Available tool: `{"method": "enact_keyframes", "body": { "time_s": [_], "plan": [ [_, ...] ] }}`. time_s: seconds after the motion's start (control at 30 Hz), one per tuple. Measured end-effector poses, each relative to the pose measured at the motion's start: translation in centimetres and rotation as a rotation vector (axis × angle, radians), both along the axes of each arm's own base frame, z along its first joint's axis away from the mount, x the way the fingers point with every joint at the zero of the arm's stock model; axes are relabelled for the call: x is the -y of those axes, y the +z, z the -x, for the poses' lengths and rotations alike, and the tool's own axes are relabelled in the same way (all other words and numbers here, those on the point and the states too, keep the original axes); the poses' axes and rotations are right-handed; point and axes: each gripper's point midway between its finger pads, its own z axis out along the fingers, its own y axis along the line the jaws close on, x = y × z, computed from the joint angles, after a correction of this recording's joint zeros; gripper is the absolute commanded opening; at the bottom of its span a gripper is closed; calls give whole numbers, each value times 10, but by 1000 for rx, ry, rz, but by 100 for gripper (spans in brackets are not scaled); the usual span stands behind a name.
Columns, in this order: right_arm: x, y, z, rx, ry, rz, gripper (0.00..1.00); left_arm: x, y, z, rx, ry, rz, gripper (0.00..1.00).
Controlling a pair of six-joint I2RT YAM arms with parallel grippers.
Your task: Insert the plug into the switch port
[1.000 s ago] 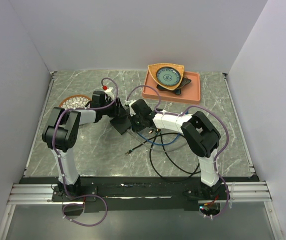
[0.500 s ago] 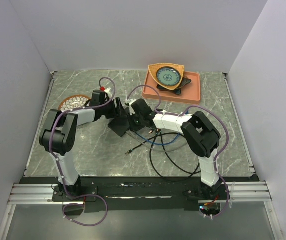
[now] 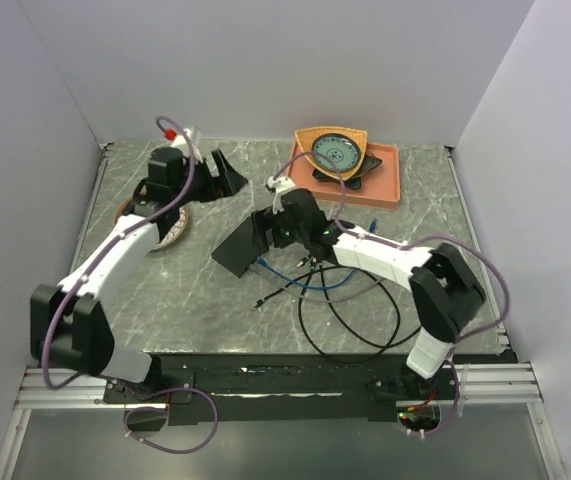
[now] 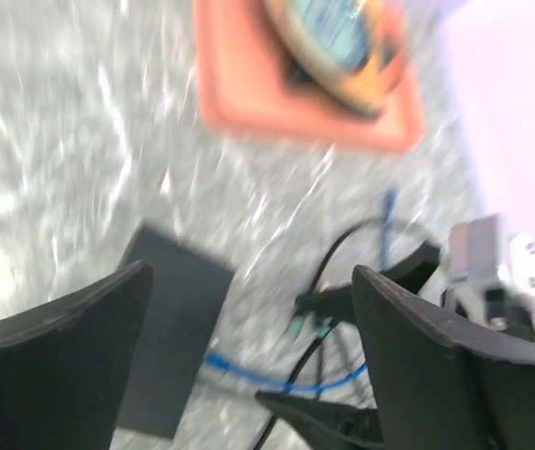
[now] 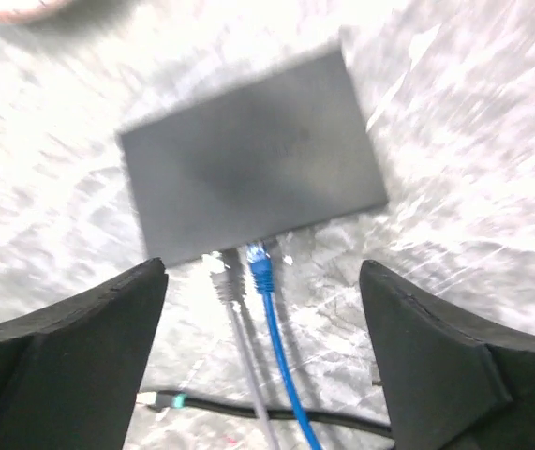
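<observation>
We see both grippers wide and empty: left gripper (image 3: 223, 175) upper left, right gripper (image 3: 263, 228) centre above the switch (image 5: 248, 169), blue plug (image 5: 260, 262) and grey plug (image 5: 225, 267) at its lower edge in the right wrist view, seating too blurred to tell, black cables (image 3: 350, 325) below, tray (image 3: 385, 187) upper right.

The top external camera is looking down from above and behind the two arm bases (image 3: 143, 378), facing the back wall (image 3: 265, 70) and taking in the whole table (image 3: 165, 300) from afar. The left wrist camera is riding at the far left of the table, peering slantwise between its own fingers (image 4: 61, 366) toward the orange tray (image 4: 239, 103), the black box (image 4: 169, 319) and the blue cable (image 4: 276, 382); its picture is blurring. The right wrist camera is hanging close above the box, pointing steeply down. All three views are sharing the box and the blue cable; the tray is showing plainly in the top and left wrist views.
</observation>
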Motion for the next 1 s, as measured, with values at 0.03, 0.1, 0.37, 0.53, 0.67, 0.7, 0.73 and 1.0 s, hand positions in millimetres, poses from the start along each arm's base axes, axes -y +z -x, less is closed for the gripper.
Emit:
{"method": "enact_keyframes", "body": {
  "time_s": [0.03, 0.1, 0.37, 0.53, 0.67, 0.7, 0.73, 1.0],
  "plan": [
    [1, 13, 0, 22, -5, -16, 99, -2, 23, -1, 51, 17, 17, 98],
    [5, 36, -2, 62, -22, -44, 99, -6, 59, -1, 123, 53, 53, 99],
    [35, 61, 2, 106, -116, -49, 99, -14, 109, 9, 239, 157, 257, 96],
    [67, 17, 10, 24, -191, 32, 99, -12, 26, 24, 89, 171, 298, 96],
    [103, -13, 11, -56, -284, 99, 92, -4, -12, 20, -12, 148, 276, 96],
    [110, -16, 10, -71, -310, 106, 90, -2, -16, 20, -25, 141, 273, 96],
    [116, -17, 7, -78, -331, 108, 89, -1, -15, 19, -29, 134, 274, 96],
    [143, -38, 2, -145, -418, 155, 63, 13, 10, 11, 18, 59, 313, 97]
  ]
}}
